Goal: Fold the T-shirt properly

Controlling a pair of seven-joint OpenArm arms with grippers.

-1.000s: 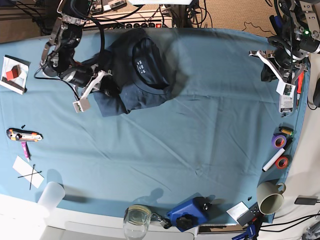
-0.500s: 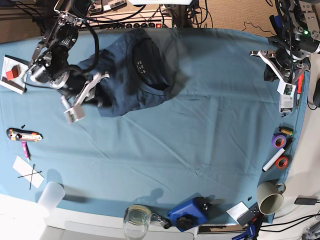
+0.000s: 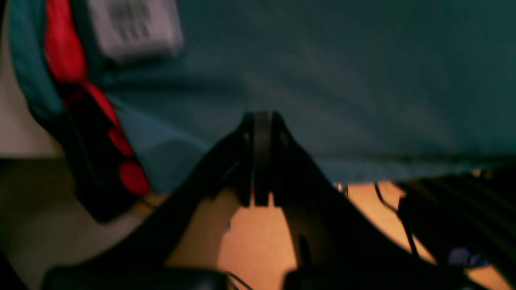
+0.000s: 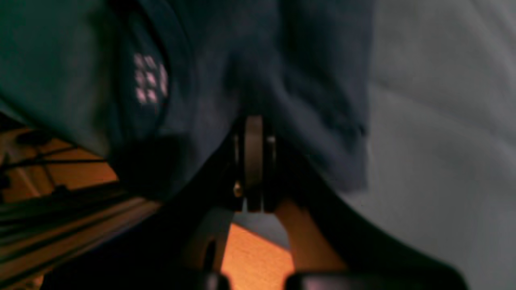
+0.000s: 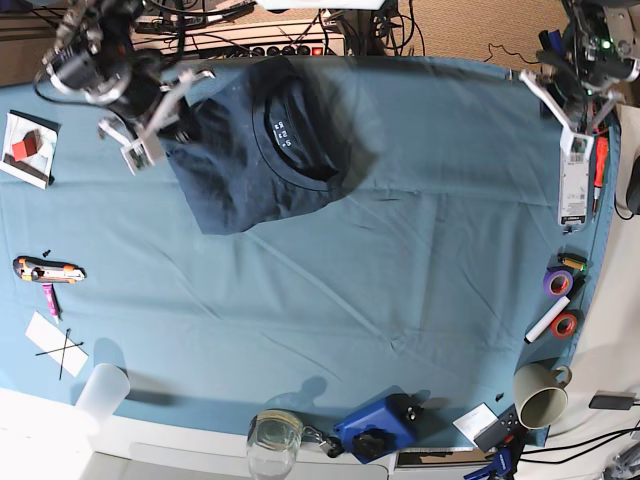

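Note:
The dark navy T-shirt [image 5: 250, 160] lies bunched at the back left of the teal table cloth [image 5: 400, 260], collar [image 5: 300, 170] up, white size print [image 5: 282, 133] showing. My right gripper [image 5: 178, 118] is at the shirt's left edge. In the right wrist view its fingers [image 4: 254, 121] are shut and empty, high above the shirt, and the print [image 4: 149, 80] is to the left. My left gripper [image 5: 570, 100] is at the back right corner. In the left wrist view it [image 3: 262, 121] is shut and empty over the cloth [image 3: 342, 80].
A white labelled box [image 5: 572, 190], tape rolls [image 5: 557, 282] and a mug [image 5: 540, 395] line the right edge. A blue device [image 5: 375, 428], glass [image 5: 272, 440] and cup [image 5: 103, 390] stand along the front. A utility knife [image 5: 48, 270] and a small tray [image 5: 28, 148] lie left.
My right gripper has swung from the shirt's lower left up toward the back left, and the shirt's left part now lies spread flatter. My left gripper has moved up toward the back corner.

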